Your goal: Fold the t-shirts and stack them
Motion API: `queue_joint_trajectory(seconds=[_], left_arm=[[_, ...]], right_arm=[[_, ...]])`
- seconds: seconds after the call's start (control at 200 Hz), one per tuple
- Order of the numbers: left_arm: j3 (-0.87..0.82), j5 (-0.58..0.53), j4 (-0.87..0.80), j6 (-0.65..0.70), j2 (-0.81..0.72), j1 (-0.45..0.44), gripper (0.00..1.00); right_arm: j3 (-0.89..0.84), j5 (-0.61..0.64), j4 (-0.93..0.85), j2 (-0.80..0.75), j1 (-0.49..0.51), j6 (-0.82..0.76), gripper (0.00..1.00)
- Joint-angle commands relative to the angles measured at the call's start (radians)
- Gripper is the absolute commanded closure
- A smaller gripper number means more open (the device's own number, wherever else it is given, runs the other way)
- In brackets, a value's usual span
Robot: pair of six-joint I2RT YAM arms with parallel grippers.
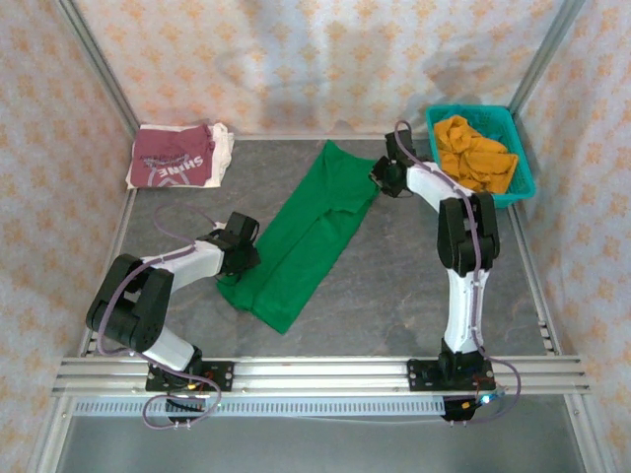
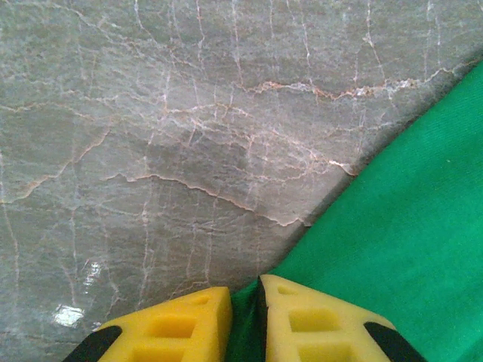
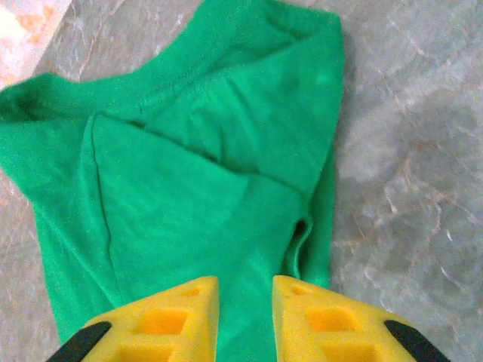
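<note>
Top view gave the layout: table (image 1: 394, 296), grey stone-look with pale veins. Green t-shirt (image 1: 311, 232) lay folded into a long strip, diagonal across the table's centre. Teal mesh basket (image 1: 526, 177) sat at the table's far-right corner with orange cloth (image 1: 473, 153) heaped inside. Maroon t-shirt (image 1: 177, 158), white lettering, lay folded at the table's far-left corner. Right wrist view added the stitched collar seam, a sleeve folded inward and soft creases. Left wrist view added a straight green edge on stone. Left gripper (image 2: 245, 302), blocky yellow fingers, was nearly closed, pinching green cloth at the strip's near end. Right gripper (image 3: 245, 309) had its jaws parted over the collar end, nothing clamped.
</note>
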Motion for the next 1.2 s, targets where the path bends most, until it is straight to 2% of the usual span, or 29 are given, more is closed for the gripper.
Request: queue_joint_trajectory(seconds=[0.0,0.18,0.295,0.5,0.841,1.196], left_arm=[[-0.025,-0.01,-0.092,-0.008,0.061,0.001,0.81],[-0.03,-0.009,-0.09,-0.012,0.056,0.0,0.81],[-0.027,-0.003,-0.091,-0.008,0.066,0.001,0.81],[-0.022,-0.002,-0.09,-0.007,0.072,0.001,0.81],[-0.022,0.002,-0.091,-0.006,0.074,0.0,0.81],[-0.017,0.009,-0.08,-0.003,0.094,0.0,0.81]], right_arm=[[-0.045,-0.048,-0.022,-0.094,0.015,-0.026,0.75],[-0.226,-0.087,0.076,-0.158,0.032,-0.003,0.71],[-0.273,-0.115,0.126,-0.159,0.049,-0.008,0.69],[-0.298,-0.131,0.194,-0.136,0.077,0.012,0.68],[-0.265,-0.137,0.199,-0.087,0.085,0.018,0.7],[-0.315,-0.054,0.2,-0.138,0.088,-0.013,0.68]])
